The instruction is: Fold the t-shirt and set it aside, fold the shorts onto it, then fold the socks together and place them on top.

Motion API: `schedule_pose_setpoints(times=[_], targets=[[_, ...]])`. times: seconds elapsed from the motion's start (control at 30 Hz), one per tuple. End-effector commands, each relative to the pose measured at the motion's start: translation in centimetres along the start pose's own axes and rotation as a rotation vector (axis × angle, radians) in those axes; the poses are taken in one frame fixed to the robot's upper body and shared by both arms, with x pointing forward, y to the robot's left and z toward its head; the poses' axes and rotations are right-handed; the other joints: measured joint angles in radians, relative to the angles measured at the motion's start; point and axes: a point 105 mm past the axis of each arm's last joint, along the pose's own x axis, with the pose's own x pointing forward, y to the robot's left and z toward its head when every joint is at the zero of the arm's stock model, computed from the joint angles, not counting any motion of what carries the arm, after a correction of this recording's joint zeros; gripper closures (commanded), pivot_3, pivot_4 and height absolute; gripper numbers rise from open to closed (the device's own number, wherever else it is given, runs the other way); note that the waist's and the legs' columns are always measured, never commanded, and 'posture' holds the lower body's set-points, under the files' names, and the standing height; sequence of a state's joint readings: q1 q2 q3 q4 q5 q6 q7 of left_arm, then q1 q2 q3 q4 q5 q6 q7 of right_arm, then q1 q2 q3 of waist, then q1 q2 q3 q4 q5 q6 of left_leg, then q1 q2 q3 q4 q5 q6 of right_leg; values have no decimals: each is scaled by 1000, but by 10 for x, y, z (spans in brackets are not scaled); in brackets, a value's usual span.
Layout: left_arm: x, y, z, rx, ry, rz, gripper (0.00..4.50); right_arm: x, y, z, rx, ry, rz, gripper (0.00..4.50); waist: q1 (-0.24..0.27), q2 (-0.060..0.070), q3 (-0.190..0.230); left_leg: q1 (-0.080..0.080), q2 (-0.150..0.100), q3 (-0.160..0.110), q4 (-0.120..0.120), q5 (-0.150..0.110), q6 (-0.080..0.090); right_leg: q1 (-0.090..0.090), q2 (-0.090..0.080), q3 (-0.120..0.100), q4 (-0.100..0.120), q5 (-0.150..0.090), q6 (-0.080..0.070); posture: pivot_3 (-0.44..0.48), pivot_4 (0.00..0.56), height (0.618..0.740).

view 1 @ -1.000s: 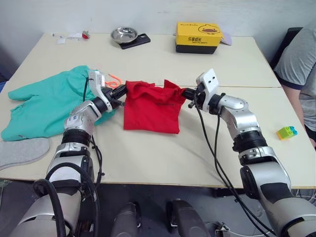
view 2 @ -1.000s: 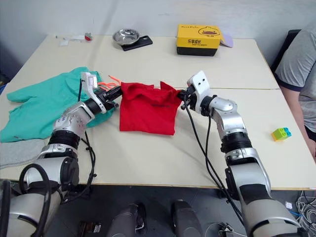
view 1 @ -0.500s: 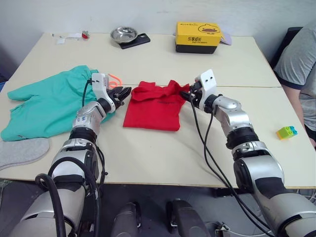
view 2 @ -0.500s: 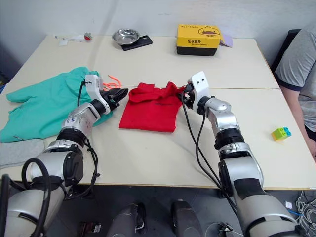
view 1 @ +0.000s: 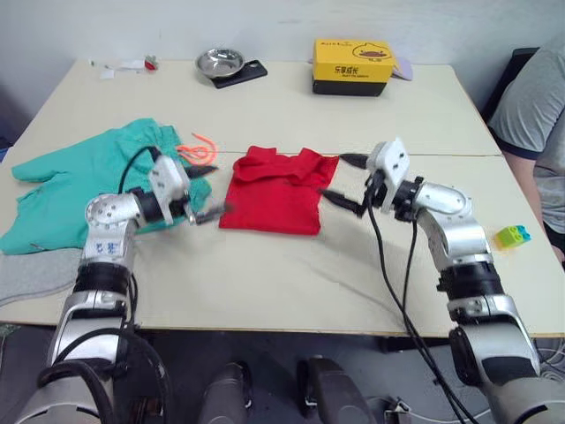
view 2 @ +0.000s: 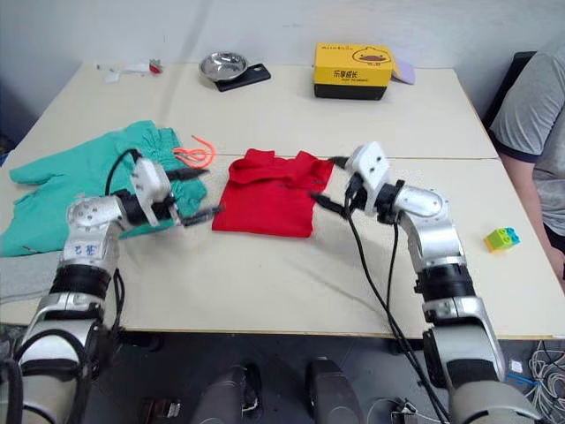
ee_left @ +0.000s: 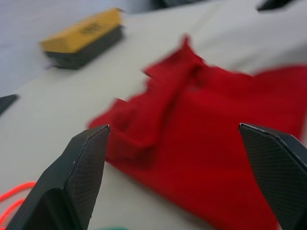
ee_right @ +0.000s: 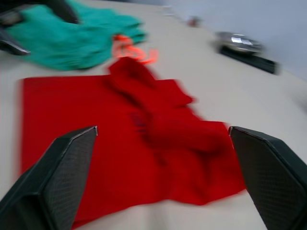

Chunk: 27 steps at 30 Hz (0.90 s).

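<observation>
The t-shirt lies folded into a rough rectangle on the desk, its bunched edge turned toward the yellow box at the far side. The left gripper hangs just left of the t-shirt, released, fingers spread wide and holding nothing. The right gripper sits just right of the t-shirt, likewise released and empty. The shorts are spread flat left of the t-shirt, the orange drawstring curled between them. One of the socks lies near the desk's front edge, left of the t-shirt.
</observation>
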State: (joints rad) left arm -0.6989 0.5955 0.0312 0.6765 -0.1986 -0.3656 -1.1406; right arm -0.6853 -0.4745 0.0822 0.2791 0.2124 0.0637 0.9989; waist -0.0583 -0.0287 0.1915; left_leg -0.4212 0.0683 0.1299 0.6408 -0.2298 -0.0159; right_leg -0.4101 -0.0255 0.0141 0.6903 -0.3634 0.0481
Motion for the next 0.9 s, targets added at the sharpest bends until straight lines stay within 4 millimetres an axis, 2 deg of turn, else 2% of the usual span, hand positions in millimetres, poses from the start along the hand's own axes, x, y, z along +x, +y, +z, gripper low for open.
schedule_pose_setpoints(times=[0.03, 0.13, 0.23, 0.3, 0.4, 0.5, 0.6, 0.67, 0.7, 0.8, 0.9], targets=[[-1, -14, 5, 166, 53, -130, 0, 8, 33, 3, -88, 8, 139, 27, 2, 0, 0, 0, 0, 0, 0, 0, 1, 0, 0, 0, 0, 0, 0, 0, 150, 740], [8, -20, -6, 168, 93, -138, 0, 17, 53, -18, -117, 84, 199, 27, 3, 0, 0, 0, -1, -1, 1, -1, 3, 1, -1, 0, 1, 1, -1, 0, 150, 740], [19, -15, -15, 158, 137, -82, 0, 30, 48, -29, -97, 117, 126, 27, 4, 0, 0, 0, -2, -1, 3, -1, 4, 1, -2, 0, 1, 1, 0, 0, 150, 740], [26, -8, -17, 160, 156, -31, 0, 37, 44, -35, -127, 140, 90, 401, 4, 0, 0, -1, -1, -1, 4, -1, 4, 1, -1, 0, 1, 1, 0, 0, 150, 740], [32, -3, -31, 189, 239, -4, 0, 43, 41, -41, -175, 164, 68, 1268, 4, 0, 0, -1, -1, -1, 4, -1, 4, 0, -1, 0, 1, 1, 0, 0, 150, 740], [31, -3, -40, 190, 287, -4, 606, 43, 41, -44, -215, 174, 74, 2370, 3, -1, 0, 0, -1, -1, 4, -1, 4, 1, -1, 0, 1, 1, 0, 0, 150, 740], [33, -8, -39, 146, 256, -40, 1602, 39, 40, -44, -236, 168, 75, 3514, 1, -1, 0, 0, -1, 0, 4, -1, 4, 1, -1, 0, 2, 1, 0, 0, 150, 740], [33, -19, -34, 100, 199, -102, 2273, 34, 42, -45, -243, 169, 86, 4283, 0, -1, 0, 0, -1, 0, 4, -1, 3, 1, -1, 0, 2, 1, 0, 0, 150, 740], [31, -26, -32, 76, 175, -136, 2599, 32, 44, -43, -243, 160, 99, 4500, 0, -1, 0, 0, -1, 0, 4, -1, 3, 1, -1, 0, 2, 1, 0, 0, 150, 740], [21, -47, -33, 63, 157, -254, 3499, 21, 60, -39, -244, 142, 173, 4500, 3, -1, 0, 0, 0, 0, 4, -1, 3, 1, -1, 0, 1, 1, 0, 0, 150, 740], [9, -64, -25, 55, 124, -300, 4468, -3, 83, -42, -308, 187, 275, 4500, 3, 0, 0, -1, 0, 0, 3, -1, 3, 1, -1, 0, 0, 1, 0, 0, 150, 740]])
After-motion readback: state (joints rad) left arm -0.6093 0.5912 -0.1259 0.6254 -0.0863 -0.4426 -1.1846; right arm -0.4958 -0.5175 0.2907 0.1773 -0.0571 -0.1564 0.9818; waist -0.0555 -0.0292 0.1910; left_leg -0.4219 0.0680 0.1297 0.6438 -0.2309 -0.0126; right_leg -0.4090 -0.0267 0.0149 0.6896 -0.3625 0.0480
